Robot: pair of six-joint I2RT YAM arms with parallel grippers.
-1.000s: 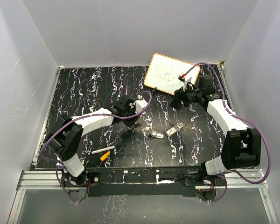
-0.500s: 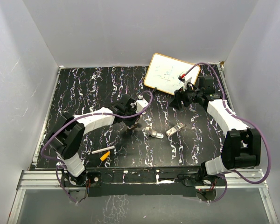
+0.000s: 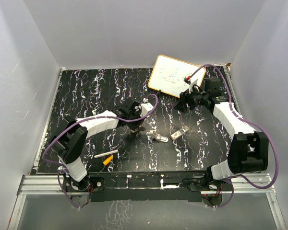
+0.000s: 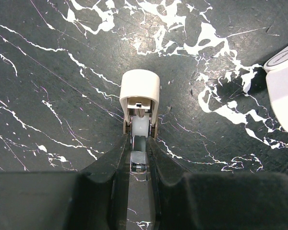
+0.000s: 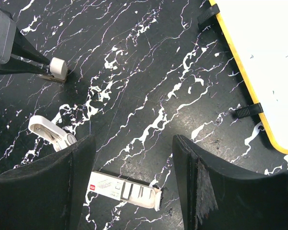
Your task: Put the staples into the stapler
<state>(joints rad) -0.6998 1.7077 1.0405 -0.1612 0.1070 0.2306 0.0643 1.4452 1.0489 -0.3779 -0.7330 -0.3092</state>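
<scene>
My left gripper (image 3: 136,129) (image 4: 138,139) is shut on a slim beige-capped piece (image 4: 140,91) with a metal channel, its tip low over the black marbled table. In the right wrist view the same piece (image 5: 57,68) shows at the upper left. The small white stapler (image 3: 158,137) (image 5: 50,132) lies on the table just right of it; its end (image 4: 283,91) also shows at the left wrist view's right edge. A white box of staples (image 3: 179,133) (image 5: 125,190), one end open, lies right of the stapler. My right gripper (image 3: 182,103) (image 5: 134,141) hangs open above that box, holding nothing.
A yellow-framed whiteboard (image 3: 170,75) (image 5: 259,57) lies at the back right, close to the right gripper. A white stick (image 3: 103,155) and an orange piece (image 3: 107,161) lie near the front left. White walls close in the table on three sides.
</scene>
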